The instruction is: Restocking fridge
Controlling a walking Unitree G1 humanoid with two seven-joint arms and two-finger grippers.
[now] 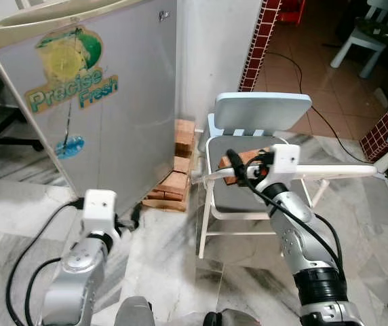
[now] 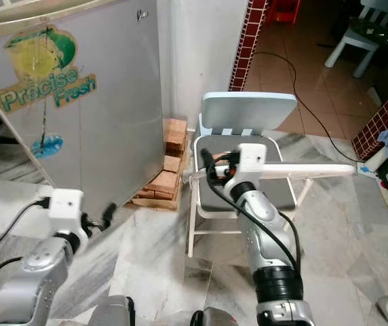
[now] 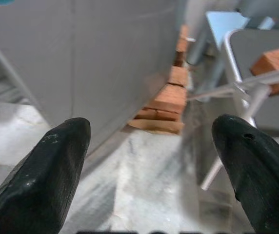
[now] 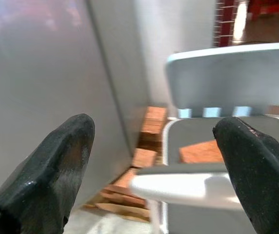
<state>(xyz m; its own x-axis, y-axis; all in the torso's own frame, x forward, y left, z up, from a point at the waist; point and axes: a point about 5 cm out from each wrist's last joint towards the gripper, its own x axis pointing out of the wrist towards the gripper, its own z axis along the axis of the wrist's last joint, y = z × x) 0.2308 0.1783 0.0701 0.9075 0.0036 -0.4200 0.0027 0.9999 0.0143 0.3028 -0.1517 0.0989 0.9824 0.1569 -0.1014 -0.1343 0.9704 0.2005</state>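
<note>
Left eye view: fridge (image 1: 106, 102) at 10 o'clock, door shut, "Precise Fresh" sticker on its face. A stack of bricks (image 1: 178, 168) sits at its base, between it and a folding chair (image 1: 262, 112) at 1 o'clock. On the chair's grey seat lies an orange-brown block (image 1: 238, 165), partly hidden by the right arm; what it is cannot be told. A white bar (image 1: 330, 172) runs across in front of the seat.

Right gripper (image 4: 154, 161) is raised over the chair's front edge, aimed toward the gap between fridge and chair; fingers (image 4: 64, 161) spread wide, holding nothing. Left gripper (image 3: 151, 165) is low at 7 o'clock near the fridge's lower corner, fingers (image 3: 51, 168) spread wide, also empty, over the marble floor (image 1: 160, 265).

Judgement: early stage. Nothing picked, fridge unopened.

Risks from here:
- The right arm reaching for the block could catch the white bar or the seat frame; the chair looks light and might shift or fold.
- A black cable (image 1: 31, 251) trails by the left arm and could snag if that arm swings to the door.
- The bricks crowd the fridge's base and may hinder footing.
</note>
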